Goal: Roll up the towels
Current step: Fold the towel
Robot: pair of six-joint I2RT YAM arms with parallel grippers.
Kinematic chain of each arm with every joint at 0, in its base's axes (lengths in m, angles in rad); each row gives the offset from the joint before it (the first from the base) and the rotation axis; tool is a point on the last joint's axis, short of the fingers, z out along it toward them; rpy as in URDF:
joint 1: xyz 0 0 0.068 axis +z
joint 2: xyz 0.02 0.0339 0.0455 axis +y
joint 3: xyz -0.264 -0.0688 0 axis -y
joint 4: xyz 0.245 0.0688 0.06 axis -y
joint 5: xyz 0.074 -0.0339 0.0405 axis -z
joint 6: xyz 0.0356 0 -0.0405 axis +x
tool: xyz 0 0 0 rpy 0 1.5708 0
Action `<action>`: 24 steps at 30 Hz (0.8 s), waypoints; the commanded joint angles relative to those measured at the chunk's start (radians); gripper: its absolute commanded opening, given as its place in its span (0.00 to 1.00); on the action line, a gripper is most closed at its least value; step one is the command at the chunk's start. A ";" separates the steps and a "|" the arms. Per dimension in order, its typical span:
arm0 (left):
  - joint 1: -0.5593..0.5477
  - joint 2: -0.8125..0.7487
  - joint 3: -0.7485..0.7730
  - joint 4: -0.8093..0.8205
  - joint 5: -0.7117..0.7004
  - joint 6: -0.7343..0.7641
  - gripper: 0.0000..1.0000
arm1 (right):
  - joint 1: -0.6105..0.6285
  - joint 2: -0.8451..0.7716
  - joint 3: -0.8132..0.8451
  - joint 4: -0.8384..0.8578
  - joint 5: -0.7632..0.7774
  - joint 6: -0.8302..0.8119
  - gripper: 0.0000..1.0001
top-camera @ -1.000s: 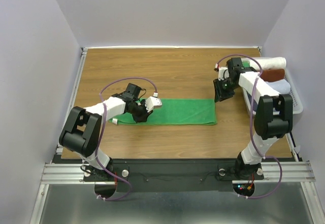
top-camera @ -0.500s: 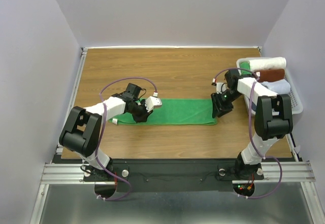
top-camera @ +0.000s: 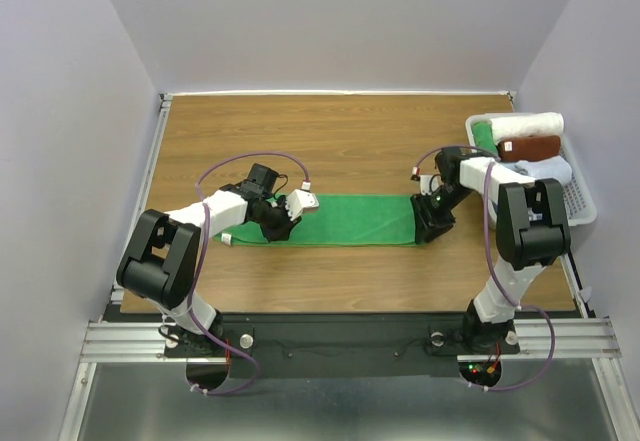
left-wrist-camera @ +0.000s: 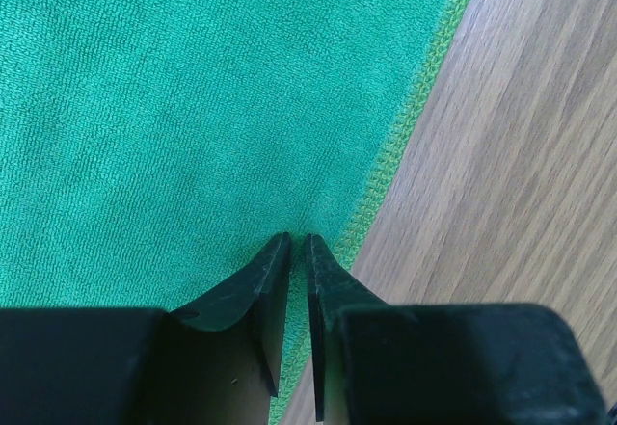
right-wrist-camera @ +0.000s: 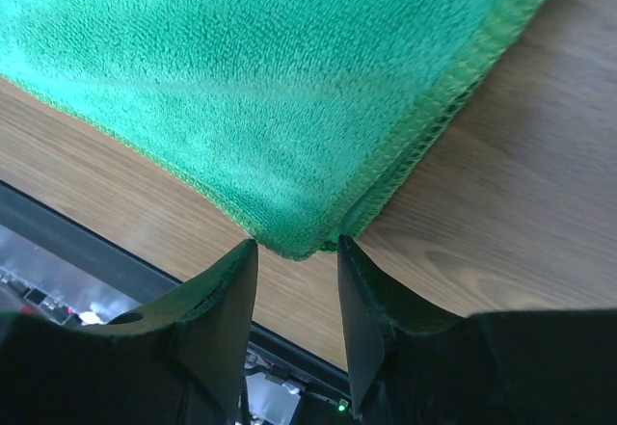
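Right fingers [right-wrist-camera: 217, 300] now astride towel [right-wrist-camera: 241, 88] corner

Quick sweep of all three views and there's nothing to read: no text, brand, number or sign comes through anywhere. Up close, the bright green cloth towel [left-wrist-camera: 193, 107] shows plain pile and a stitched hem, with no lettering on it.
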 commanded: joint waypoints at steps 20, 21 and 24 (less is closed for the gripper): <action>-0.004 0.031 -0.031 -0.010 -0.055 0.007 0.25 | 0.017 -0.073 -0.001 0.019 0.108 0.008 0.01; -0.004 0.031 -0.031 -0.012 -0.055 0.005 0.25 | 0.015 -0.073 -0.010 0.022 0.119 -0.003 0.01; -0.004 0.032 -0.031 -0.012 -0.057 0.007 0.25 | 0.015 -0.067 -0.015 0.024 0.129 -0.012 0.01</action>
